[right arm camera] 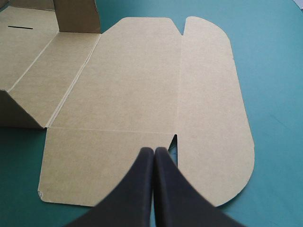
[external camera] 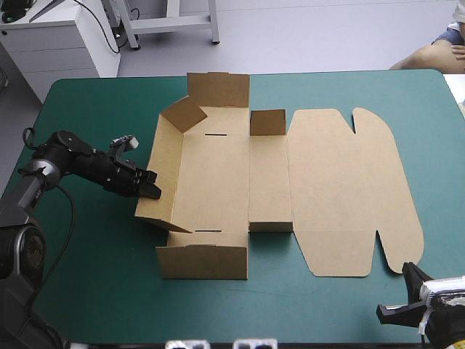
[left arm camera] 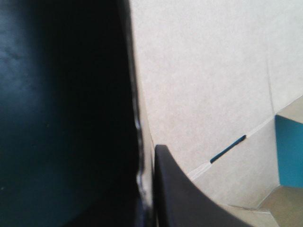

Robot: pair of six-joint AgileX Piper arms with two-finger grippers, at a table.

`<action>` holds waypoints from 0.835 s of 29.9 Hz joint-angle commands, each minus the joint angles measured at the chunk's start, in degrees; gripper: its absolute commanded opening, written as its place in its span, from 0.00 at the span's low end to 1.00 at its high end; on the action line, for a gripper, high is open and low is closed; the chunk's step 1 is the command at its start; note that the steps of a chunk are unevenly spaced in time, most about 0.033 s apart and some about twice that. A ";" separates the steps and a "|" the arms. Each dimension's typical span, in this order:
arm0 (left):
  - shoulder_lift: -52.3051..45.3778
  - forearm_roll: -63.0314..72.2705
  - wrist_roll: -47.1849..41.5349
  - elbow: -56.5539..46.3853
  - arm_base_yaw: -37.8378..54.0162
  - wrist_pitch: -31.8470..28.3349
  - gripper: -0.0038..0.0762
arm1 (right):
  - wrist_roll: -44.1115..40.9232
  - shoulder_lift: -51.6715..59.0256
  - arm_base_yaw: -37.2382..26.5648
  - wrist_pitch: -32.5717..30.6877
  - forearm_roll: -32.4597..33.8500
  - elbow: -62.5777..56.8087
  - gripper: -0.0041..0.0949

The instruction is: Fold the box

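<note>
- Box [external camera: 218,182], a cut sheet of brown board partly raised into a tray, lies on the table's smooth teal-green cover [external camera: 87,116]. It spreads from the table's middle out toward 3 o'clock.
- Right gripper [right arm camera: 154,150], with its two broad black fingers, sits at 5 o'clock by the table's near right corner. Its fingers are pressed together into one pointed arch and grip nothing. The box is ahead of it, and the closest part is the lid's near flap [right arm camera: 104,161], lying flat.
- Near wall [external camera: 202,263], at 6 o'clock, stands upright.
- Left gripper [external camera: 151,190] reaches in from 9 o'clock. Its fingers are all but closed on the raised left wall [external camera: 156,182], pinching the board. In the left wrist view one black finger [left arm camera: 189,198] lies against the wall's inner face.
- Tray floor [external camera: 214,182] is bare brown board with two thin slits, one near [external camera: 207,230] and one far [external camera: 216,134].
- Lid [external camera: 341,182] lies flat toward 3 o'clock, and its rounded tabs reach farthest right.
- Small square flap [external camera: 267,122] stands upright at 1 o'clock, where the floor's side meets the lid.
- Far wall [external camera: 218,89], at 12 o'clock, stands up, and a corner flap [external camera: 182,115] beside it tilts inward over the floor.
</note>
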State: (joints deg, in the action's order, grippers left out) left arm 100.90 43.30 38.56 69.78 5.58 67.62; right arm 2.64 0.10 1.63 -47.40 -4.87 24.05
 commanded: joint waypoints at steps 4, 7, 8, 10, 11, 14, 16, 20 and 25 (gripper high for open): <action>-2.40 -17.63 -2.08 2.73 -7.64 6.56 0.04 | 0.05 -1.46 -0.32 4.19 0.00 1.72 0.02; -2.40 -27.74 -4.91 4.87 -10.99 6.56 0.04 | 0.05 -1.46 -0.32 4.19 0.00 1.72 0.02; -2.40 -31.45 -5.38 5.85 -12.05 6.56 0.04 | 0.05 -1.46 -0.32 4.19 0.00 1.72 0.02; -2.40 -37.78 -7.03 7.83 -13.80 6.56 0.04 | 0.05 -1.46 -0.32 4.33 0.00 1.61 0.02; -2.40 -40.80 -7.32 9.08 -14.68 6.56 0.04 | 0.05 -1.46 -0.32 4.33 0.00 1.61 0.02; -2.40 -46.78 -5.60 13.09 -16.78 6.56 0.04 | 0.05 -1.46 -0.32 4.33 0.00 1.61 0.02; -2.40 -49.52 1.84 15.60 -18.43 6.44 0.04 | 0.05 -1.46 -0.32 4.33 0.00 1.61 0.02; -2.40 -51.23 13.90 21.09 -21.57 4.36 0.04 | 0.05 -1.46 -0.32 4.73 0.00 1.38 0.02; -2.40 -54.80 14.40 25.07 -24.66 -4.21 0.04 | 0.05 -1.46 -0.32 5.27 0.00 1.26 0.02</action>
State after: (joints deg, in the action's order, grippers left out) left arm 101.21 -7.10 50.44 91.42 -17.09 68.18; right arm 2.64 0.10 1.63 -46.92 -4.87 23.94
